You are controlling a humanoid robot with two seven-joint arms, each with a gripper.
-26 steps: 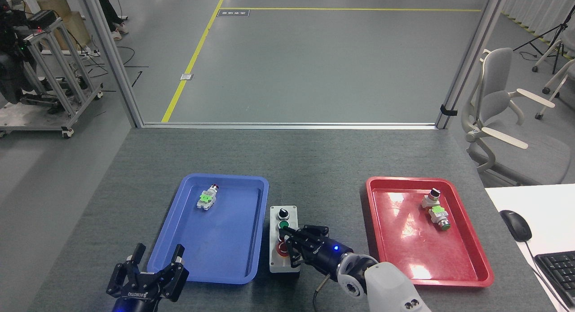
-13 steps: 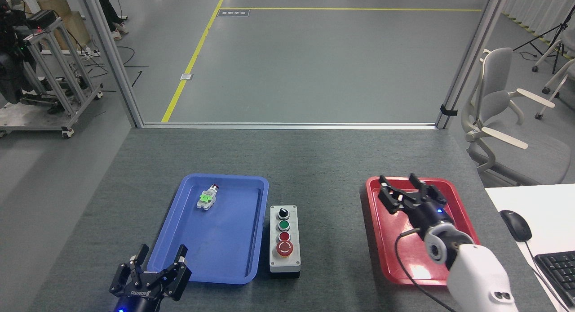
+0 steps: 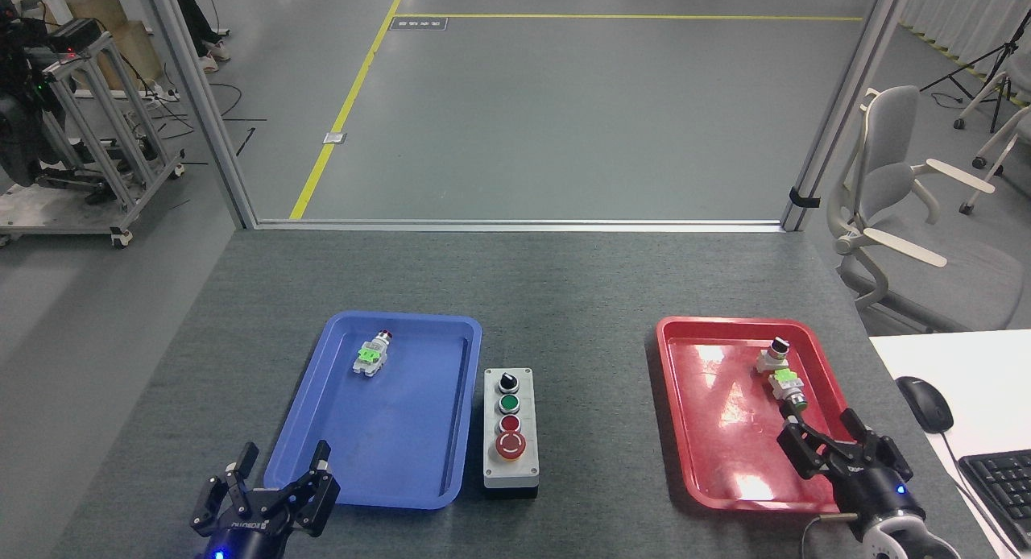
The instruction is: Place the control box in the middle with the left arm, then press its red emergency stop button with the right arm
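- On the grey mat, your control box sits beside the blue tray.
- Behind: bare floor, yellow line.
- Left gripper and right gripper: fingers spread, empty, arms cut off by the frame.

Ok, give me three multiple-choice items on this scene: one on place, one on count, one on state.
1. The control box stands:
A. in the red tray
B. on the mat beside the blue tray
C. on the white desk

2. Loose switch parts in the red tray:
A. none
B. one
C. two

3. The right end effector is:
A. open, holding nothing
B. shut on the box
C. pressing the red emergency stop button

Answers: B, the box is just right of that tray; C, two lie at its far end; A, its fingers are spread over the tray's near corner.
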